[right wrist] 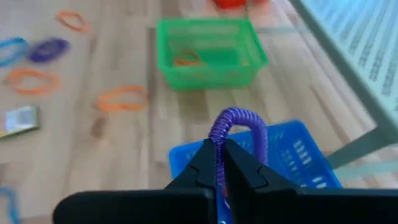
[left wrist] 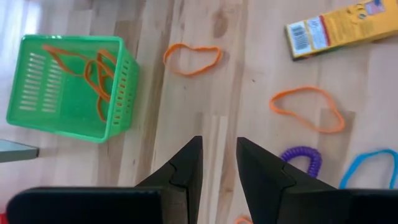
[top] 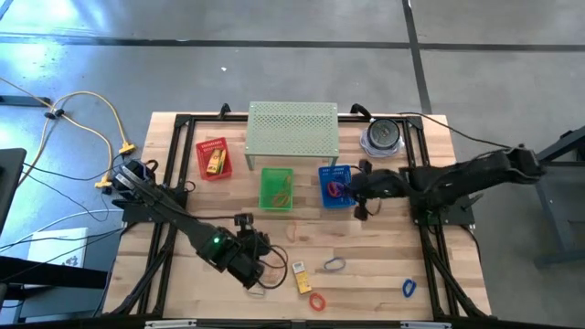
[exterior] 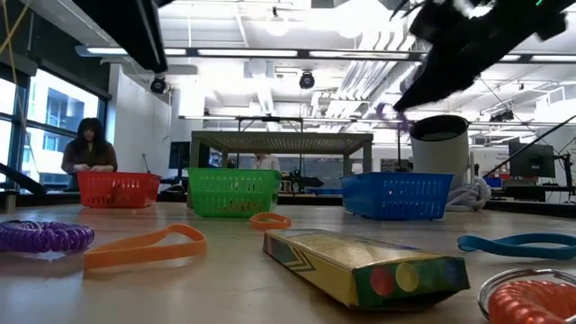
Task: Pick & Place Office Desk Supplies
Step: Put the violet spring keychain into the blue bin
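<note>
The right gripper (right wrist: 221, 163) is clamped on a purple coiled loop (right wrist: 239, 127) and holds it above the blue mesh basket (right wrist: 292, 155), which sits on the right of the basket row in front of the pale green perforated shelf (top: 292, 131). The loop arches up from the shut fingers and keeps its shape, so it looks light and springy (probably a stretchy coil that would wobble but not break). It is pinched by one thin strand, which seems enough for something so light.

The left gripper (left wrist: 219, 163) hovers over bare wood at the near side of the table, its fingers slightly apart and holding nothing. Near it lie two orange loops (left wrist: 193, 58), another purple coil (left wrist: 305, 158), a blue loop (left wrist: 370, 168) and a yellow rectangular packet (left wrist: 342, 28). The flat loops look limp and thin, best taken across one strand; the packet looks stiff and would suit a grip across its narrow sides.
</note>
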Motion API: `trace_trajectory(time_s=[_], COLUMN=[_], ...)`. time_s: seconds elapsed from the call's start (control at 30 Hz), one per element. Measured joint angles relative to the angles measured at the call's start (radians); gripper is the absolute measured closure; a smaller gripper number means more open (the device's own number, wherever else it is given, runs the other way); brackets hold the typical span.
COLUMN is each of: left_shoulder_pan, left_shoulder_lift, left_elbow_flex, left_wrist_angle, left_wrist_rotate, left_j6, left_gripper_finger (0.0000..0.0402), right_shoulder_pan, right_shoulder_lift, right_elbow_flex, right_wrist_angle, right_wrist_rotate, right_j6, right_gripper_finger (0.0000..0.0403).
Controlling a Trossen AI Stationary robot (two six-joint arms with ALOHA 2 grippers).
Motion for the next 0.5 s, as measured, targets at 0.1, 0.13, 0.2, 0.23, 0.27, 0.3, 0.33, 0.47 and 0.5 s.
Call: trace_trajectory(time_s=[0.1,0.13,0.2,0.23,0.27,0.3,0.33,0.47,0.5], left_shoulder_pan=[0.018,0.022,0.025,0.025,0.025,0.024,0.024,0.024,0.024], left_shoulder_lift=[0.0,0.0,0.0,0.0,0.0,0.0,0.0,0.0,0.0], left_elbow_flex=[0.0,-0.001,-0.007,-0.01,-0.015,-0.02,-0.027,-0.067,-0.076], left_wrist_angle=[0.0,0.0,0.0,0.001,0.003,0.004,0.006,0.021,0.024], left_wrist_rotate=[0.016,0.02,0.023,0.023,0.023,0.023,0.023,0.026,0.028], left_j6=[0.0,0.0,0.0,0.0,0.0,0.0,0.0,0.0,0.0], left_gripper_finger=[0.031,0.031,0.031,0.031,0.031,0.031,0.031,0.031,0.031], right_shoulder_pan=[-0.054,-0.066,-0.088,-0.093,-0.096,-0.101,-0.106,-0.132,-0.138], right_shoulder_lift=[0.063,0.083,0.126,0.147,0.165,0.181,0.196,0.239,0.244], right_elbow_flex=[-0.001,0.0,-0.001,-0.001,-0.001,-0.001,-0.001,0.0,0.0], right_wrist_angle=[0.002,0.006,-0.004,-0.003,0.004,0.007,0.011,0.053,0.056], right_wrist_rotate=[-0.005,-0.014,-0.034,-0.035,-0.034,-0.032,-0.032,-0.079,-0.094], right_j6=[0.027,0.043,0.075,0.091,0.106,0.119,0.123,0.127,0.141], right_gripper_finger=[0.0399,0.0399,0.0399,0.0399,0.0399,0.0399,0.0399,0.0386,0.038])
